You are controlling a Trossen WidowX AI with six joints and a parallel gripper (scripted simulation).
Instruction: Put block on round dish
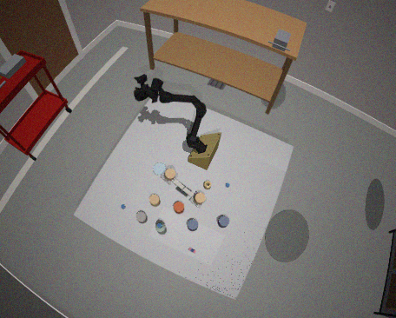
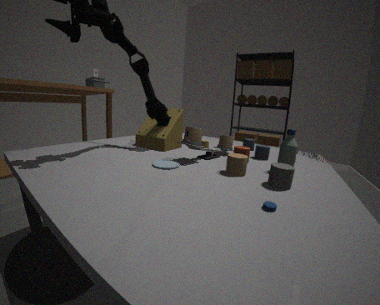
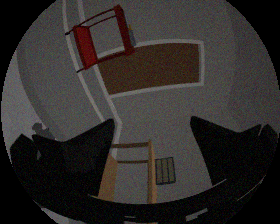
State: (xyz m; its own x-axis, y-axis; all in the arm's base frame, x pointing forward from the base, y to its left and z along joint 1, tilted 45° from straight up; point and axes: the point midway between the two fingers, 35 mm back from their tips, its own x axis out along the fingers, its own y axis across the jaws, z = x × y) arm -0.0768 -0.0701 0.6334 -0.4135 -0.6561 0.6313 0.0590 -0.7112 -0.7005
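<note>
The balance (image 1: 182, 188) (image 2: 210, 155) stands in front of the arm's base. One tan cup (image 1: 169, 174) (image 2: 193, 136) is on its end near the dish; the identical cup (image 1: 200, 197) (image 2: 226, 142) is on the other end. In the exterior view the beam looks tilted, with the dish-side end raised above its shadow and the far end lower. No block is visible. The pale blue round dish (image 1: 159, 168) (image 2: 166, 165) lies bare on the table. My gripper (image 1: 138, 87) (image 2: 51, 11) (image 3: 154, 121) is open and empty, high up, well away from the cups and dish.
Near the balance stand another tan cup (image 1: 155, 200) (image 2: 236, 165), an orange cup (image 1: 178, 207), a grey cup (image 1: 141, 216) (image 2: 281, 177), two blue cups (image 1: 192, 224) (image 1: 223, 221), a bottle (image 1: 161, 226) (image 2: 287, 151) and a yellow ring (image 1: 207, 184). A blue disc (image 1: 122, 206) (image 2: 269, 206) lies farther out.
</note>
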